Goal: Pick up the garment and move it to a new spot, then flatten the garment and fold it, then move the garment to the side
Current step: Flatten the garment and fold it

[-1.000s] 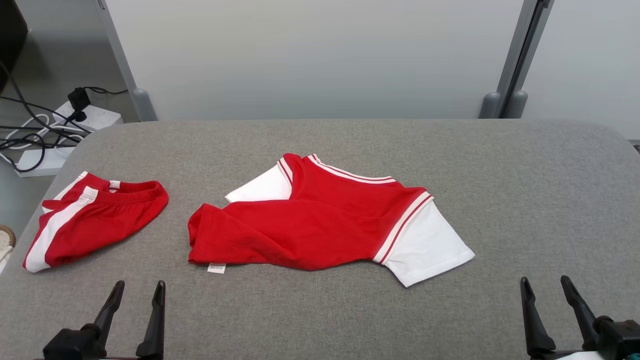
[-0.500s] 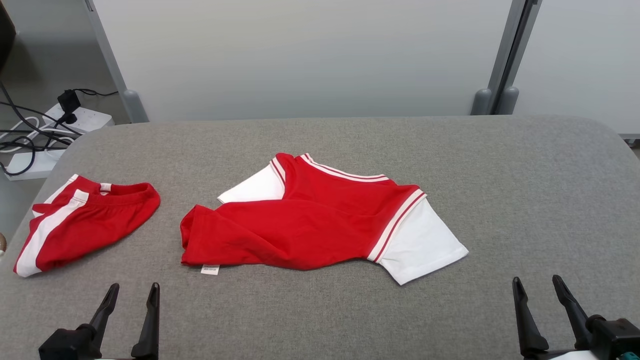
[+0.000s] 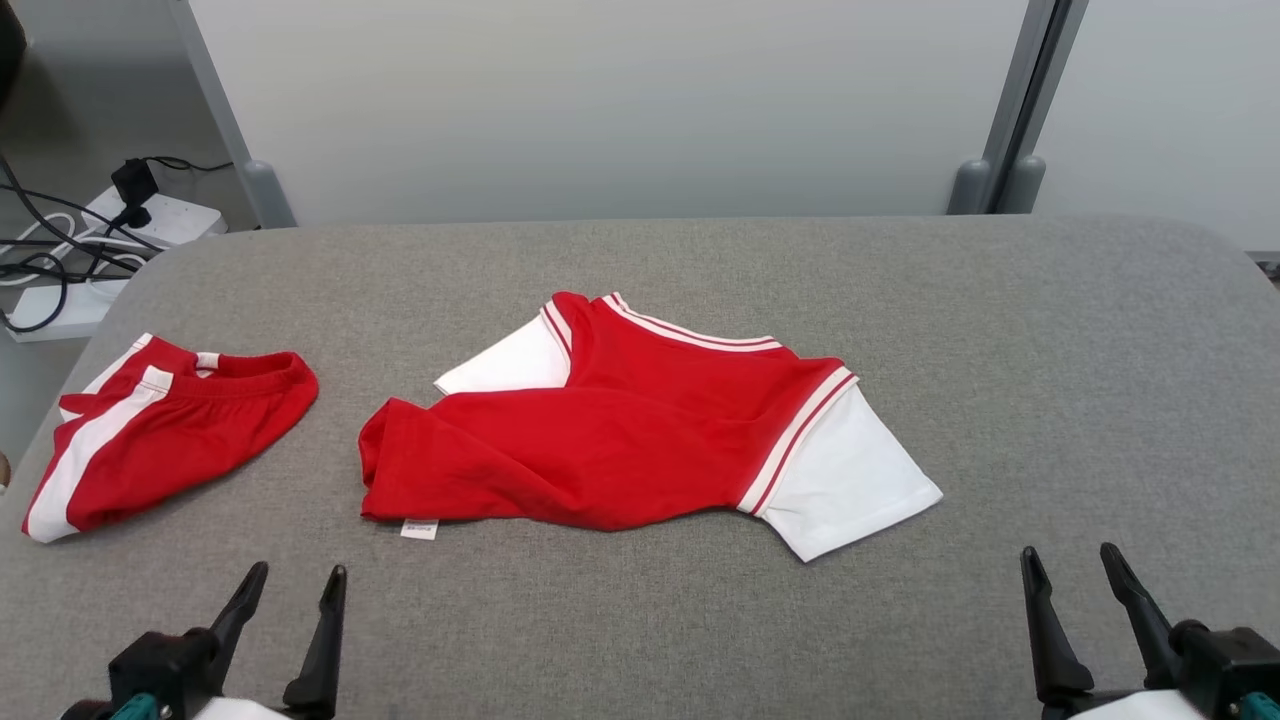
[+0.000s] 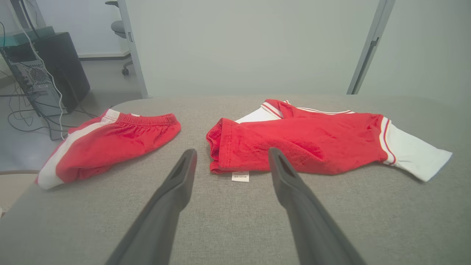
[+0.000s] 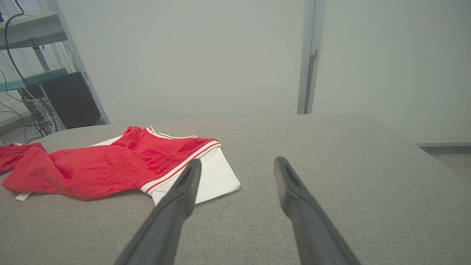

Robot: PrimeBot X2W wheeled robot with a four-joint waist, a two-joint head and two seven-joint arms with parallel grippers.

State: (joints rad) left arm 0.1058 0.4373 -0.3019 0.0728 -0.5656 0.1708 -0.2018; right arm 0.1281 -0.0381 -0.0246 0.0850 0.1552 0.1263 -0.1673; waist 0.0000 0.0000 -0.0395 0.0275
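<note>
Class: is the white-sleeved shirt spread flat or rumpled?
Rumpled: the shirt lies folded over itself, one white sleeve partly covered.

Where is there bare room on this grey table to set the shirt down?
Widest free patch: the table right of the white sleeve, to the right edge. The far strip behind the shirt is bare too. Crowded on the left, where the shorts lie close beside the shirt.

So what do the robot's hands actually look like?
The left gripper and right gripper look alike: each has two long, matte dark-grey fingers tapering to narrow tips, with a shallow groove near each tip. They rise from a chunky black block; behind it show a teal accent and a white forearm shell.
</note>
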